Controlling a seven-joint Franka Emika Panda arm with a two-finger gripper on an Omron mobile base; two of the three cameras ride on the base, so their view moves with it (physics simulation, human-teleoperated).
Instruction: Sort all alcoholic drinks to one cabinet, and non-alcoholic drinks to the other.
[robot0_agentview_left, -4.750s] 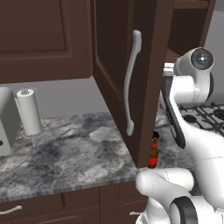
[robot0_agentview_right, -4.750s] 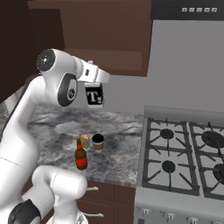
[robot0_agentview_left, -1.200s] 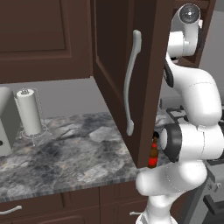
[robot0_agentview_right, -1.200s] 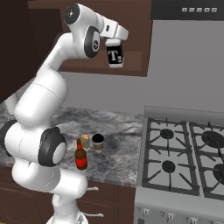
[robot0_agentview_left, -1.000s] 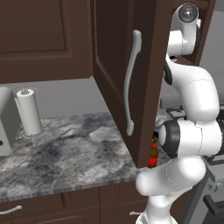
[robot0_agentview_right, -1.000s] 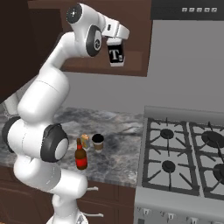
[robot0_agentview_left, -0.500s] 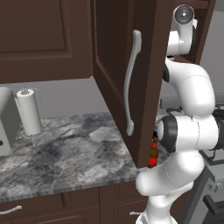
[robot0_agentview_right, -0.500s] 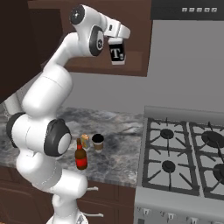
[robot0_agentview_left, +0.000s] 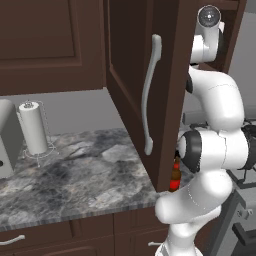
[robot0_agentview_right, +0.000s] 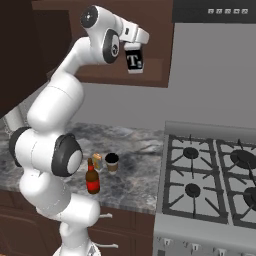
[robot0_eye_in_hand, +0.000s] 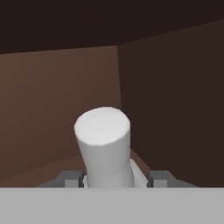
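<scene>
While hand (robot0_agentview_right: 133, 56) grips white bottle (robot0_agentview_right: 134, 60), cabinet (robot0_agentview_right: 155, 75) open.

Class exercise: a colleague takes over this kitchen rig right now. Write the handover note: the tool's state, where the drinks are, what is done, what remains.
Tool: shut on the white bottle, held upright at the mouth of the open wall cabinet beside the range hood; the hand view looks past its white cap into the bare brown inside.
On the counter: brown bottle, yellow can, coffee cup, close together.
Done: white bottle lifted to cabinet height.
Left: set it inside and release, add the brown bottle, then put the can and cup in the other cabinet.
</scene>
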